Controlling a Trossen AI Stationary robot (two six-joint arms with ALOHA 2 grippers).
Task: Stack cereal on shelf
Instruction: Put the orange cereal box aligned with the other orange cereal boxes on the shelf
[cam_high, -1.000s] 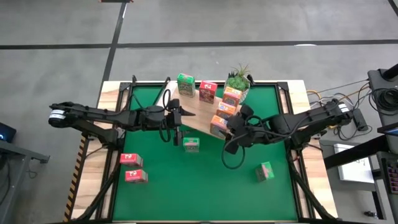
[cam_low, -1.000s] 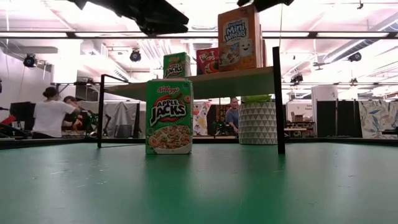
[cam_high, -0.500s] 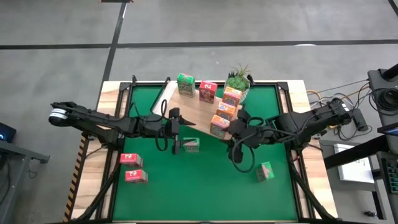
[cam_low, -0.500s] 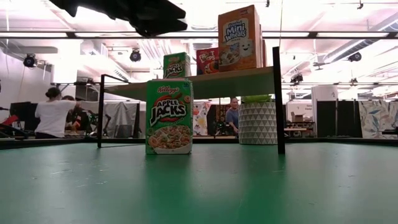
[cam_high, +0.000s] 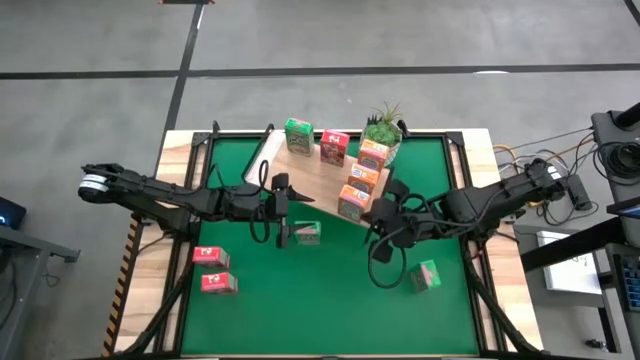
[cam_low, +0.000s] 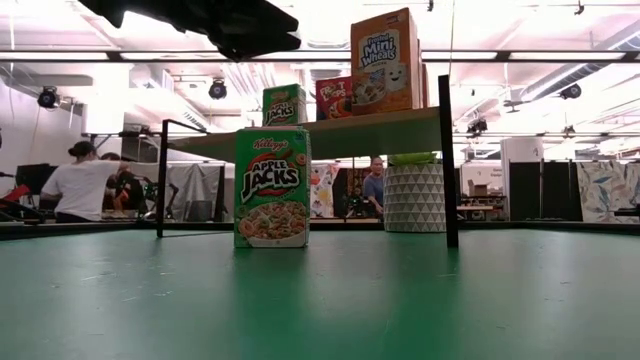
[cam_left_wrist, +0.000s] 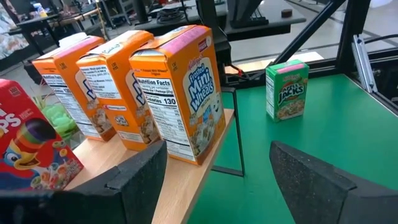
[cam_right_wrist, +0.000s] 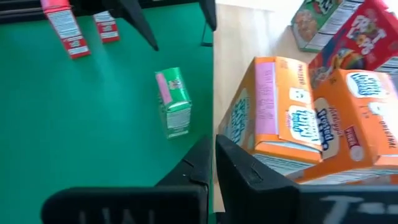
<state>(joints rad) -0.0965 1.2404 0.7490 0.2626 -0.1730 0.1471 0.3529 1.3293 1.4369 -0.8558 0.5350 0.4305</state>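
Two hands: left hand (cam_high: 287, 212) open beside green box (cam_high: 308, 233), right hand (cam_high: 381, 214) closed (empty) at shelf (cam_high: 318, 180) edge.

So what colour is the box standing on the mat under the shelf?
Green, an Apple Jacks box, clearest in the low view.

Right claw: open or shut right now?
Shut. In the right wrist view the right claw has its fingers pressed together, empty, beside the orange cereal boxes.

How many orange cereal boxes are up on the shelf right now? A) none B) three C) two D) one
B: the left wrist view shows three orange boxes standing in a row on the shelf, and the high view shows the same three along its edge.
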